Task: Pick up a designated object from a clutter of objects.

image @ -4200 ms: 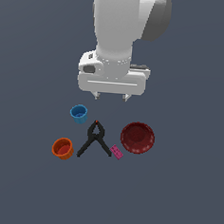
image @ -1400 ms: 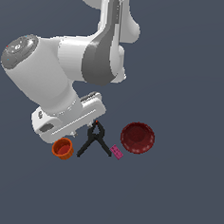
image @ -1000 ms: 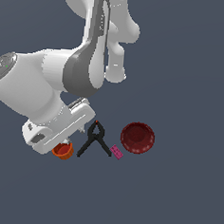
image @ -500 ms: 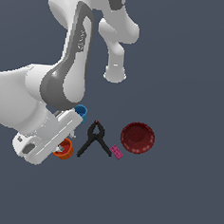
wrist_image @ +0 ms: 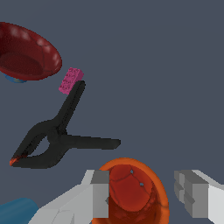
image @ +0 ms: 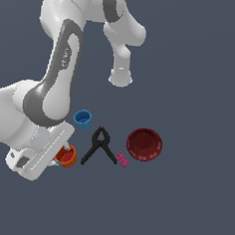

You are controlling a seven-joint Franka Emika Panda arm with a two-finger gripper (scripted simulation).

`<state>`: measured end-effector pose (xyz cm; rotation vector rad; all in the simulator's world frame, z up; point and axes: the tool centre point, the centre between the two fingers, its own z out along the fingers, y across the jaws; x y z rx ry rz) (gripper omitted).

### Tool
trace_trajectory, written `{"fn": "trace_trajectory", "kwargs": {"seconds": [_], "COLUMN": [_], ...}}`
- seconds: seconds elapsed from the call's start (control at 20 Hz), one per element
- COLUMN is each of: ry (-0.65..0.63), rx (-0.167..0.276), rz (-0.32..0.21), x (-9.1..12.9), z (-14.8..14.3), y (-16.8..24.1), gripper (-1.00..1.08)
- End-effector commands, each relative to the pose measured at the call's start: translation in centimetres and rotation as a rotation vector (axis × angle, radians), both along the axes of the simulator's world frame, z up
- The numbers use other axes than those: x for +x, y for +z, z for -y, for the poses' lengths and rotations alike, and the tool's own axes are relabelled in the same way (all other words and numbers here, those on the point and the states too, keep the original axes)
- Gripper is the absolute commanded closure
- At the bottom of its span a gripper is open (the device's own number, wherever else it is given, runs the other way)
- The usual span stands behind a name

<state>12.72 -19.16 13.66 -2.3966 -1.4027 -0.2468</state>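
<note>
The orange-red cup point(image: 68, 156) stands at the exterior view's left end of the clutter, partly covered by my hand. In the wrist view the cup point(wrist_image: 131, 192) lies between my two fingers point(wrist_image: 99, 194), which stand apart on either side of it. My gripper point(image: 59, 158) point(wrist_image: 146, 197) is open and low around the cup, with a gap showing at one finger. The blue cup point(image: 83, 119) point(wrist_image: 17, 212), the black clamp point(image: 100, 146) point(wrist_image: 52, 140), the pink block point(image: 122, 160) point(wrist_image: 71, 80) and the dark red bowl point(image: 144, 144) point(wrist_image: 26, 54) lie close by.
One of the clamp's handles point(wrist_image: 94, 143) points toward the orange cup and ends just short of its rim. The arm's large white links point(image: 46, 99) hang over the exterior view's left side. The grey floor point(image: 182, 204) carries everything.
The arm has swung toward the exterior view's left and come down, tilted. The hand moved from above the blue cup to around the orange cup. The objects have not moved.
</note>
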Motion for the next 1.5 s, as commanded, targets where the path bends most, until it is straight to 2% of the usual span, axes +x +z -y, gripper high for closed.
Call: {"fn": "trace_trajectory", "kwargs": {"seconds": [0.0, 0.35, 0.7, 1.15, 1.45], "ry": [0.038, 0.123, 0.171, 0.181, 0.183], "rx": [0.018, 0.057, 0.079, 0.083, 0.084], "rz": [0.025, 0.086, 0.124, 0.132, 0.134], "x": [0.2, 0.4, 0.5, 0.4, 0.5], "z": [0.9, 2.9, 4.0, 4.3, 3.3], "y": [-0.9, -3.0, -4.2, -4.7, -6.6], "gripper": [-0.20, -0.20, -0.20, -0.20, -0.20]}}
